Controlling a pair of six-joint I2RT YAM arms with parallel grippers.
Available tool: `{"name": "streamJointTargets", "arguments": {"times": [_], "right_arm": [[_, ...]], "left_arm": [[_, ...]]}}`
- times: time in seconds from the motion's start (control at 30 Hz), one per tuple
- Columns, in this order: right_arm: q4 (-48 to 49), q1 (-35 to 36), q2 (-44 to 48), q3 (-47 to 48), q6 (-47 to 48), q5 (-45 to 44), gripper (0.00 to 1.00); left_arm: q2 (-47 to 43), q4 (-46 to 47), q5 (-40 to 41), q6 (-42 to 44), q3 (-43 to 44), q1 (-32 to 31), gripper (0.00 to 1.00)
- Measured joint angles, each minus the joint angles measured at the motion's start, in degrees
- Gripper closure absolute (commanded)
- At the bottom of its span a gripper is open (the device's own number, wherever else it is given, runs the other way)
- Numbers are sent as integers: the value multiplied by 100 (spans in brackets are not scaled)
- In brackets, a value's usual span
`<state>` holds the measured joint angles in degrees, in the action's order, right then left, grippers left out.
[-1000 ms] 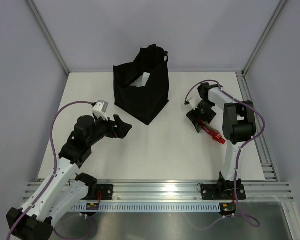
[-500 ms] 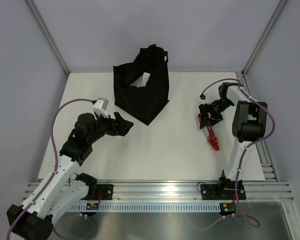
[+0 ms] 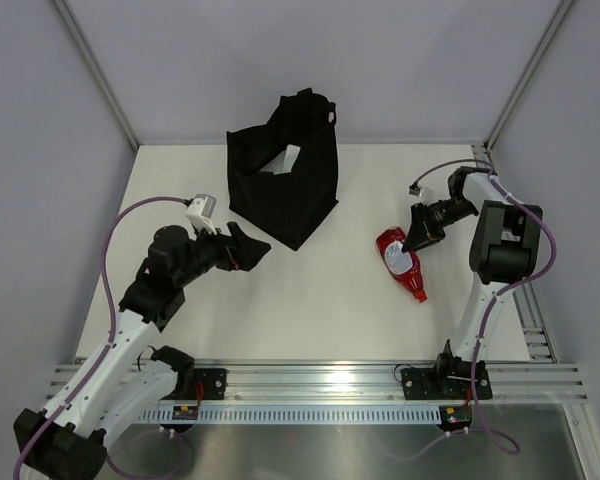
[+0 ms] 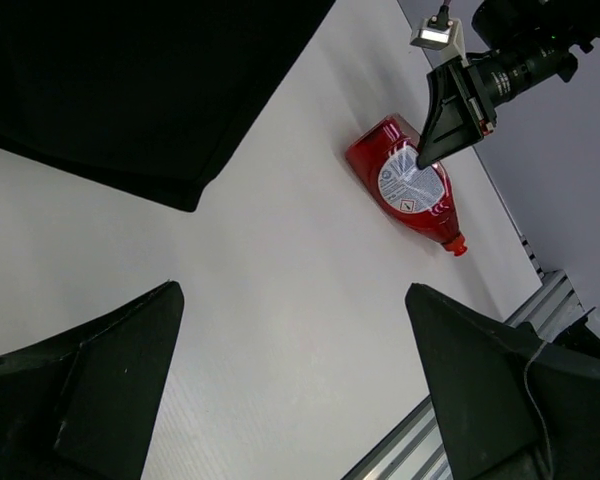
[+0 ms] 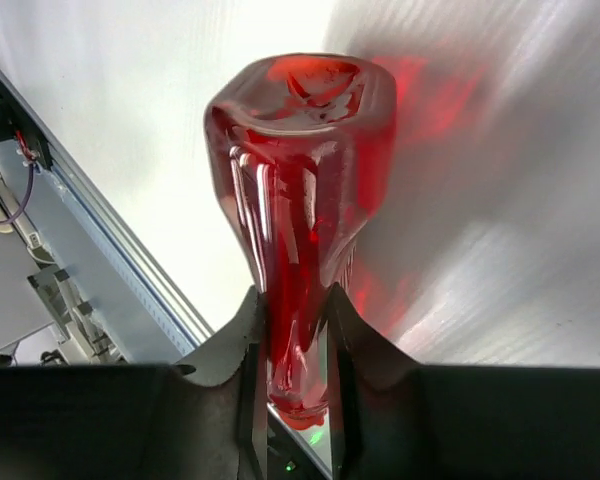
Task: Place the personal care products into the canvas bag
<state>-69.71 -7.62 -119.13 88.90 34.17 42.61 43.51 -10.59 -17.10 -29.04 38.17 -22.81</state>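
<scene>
We saw a white tabletop (image 3: 310, 310) enclosed by pale grey walls (image 3: 310, 60). Two aluminium frame posts (image 3: 92, 70) rose slantwise at the far corners. Along the near edge ran a ribbed aluminium rail (image 3: 320, 378), with a perforated white strip (image 3: 310, 414) just below it and a shiny metal sheet (image 3: 320, 450) beyond that. A second rail (image 3: 528, 320) lined the tabletop's right side. From the right wrist, the tabletop (image 5: 500, 200) looked streaked with glare, and the rail (image 5: 110, 250) crossed at an angle.

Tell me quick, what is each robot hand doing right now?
Left gripper: open, holding nothing.
Right gripper: shut on the see-through red bottle.
</scene>
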Motion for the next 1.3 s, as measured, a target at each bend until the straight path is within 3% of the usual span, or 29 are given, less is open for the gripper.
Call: {"name": "streamJointTargets", "arguments": {"times": [0.27,0.37,0.63,0.97,1.13,1.17,1.2,1.3], "right_arm": [[269,-66,24,-260,-304,4,79],[291,-66,35,-275,-323,11,73],[579,22,48,-522,-516,22,44],[817,555,68,-579,-820,-529,36],[918,713,144,-579,-1088,-817,20],[940,743,153,-579,-1137,-872,15],[957,765,162,-579,-1147,-898,2],[1056,914,199,-592,-1279,-931,0]], "left_arm": [[98,85,-214,-92,-2,0,1],[103,140,-236,-118,0,0,1],[201,195,-271,-192,-2,0,1],[264,271,-332,-289,-2,0,1],[271,273,-358,-330,-2,0,1],[271,273,-363,-345,-2,0,1],[269,273,-369,-361,-7,0,1],[269,275,-387,-380,-7,0,1]]}}
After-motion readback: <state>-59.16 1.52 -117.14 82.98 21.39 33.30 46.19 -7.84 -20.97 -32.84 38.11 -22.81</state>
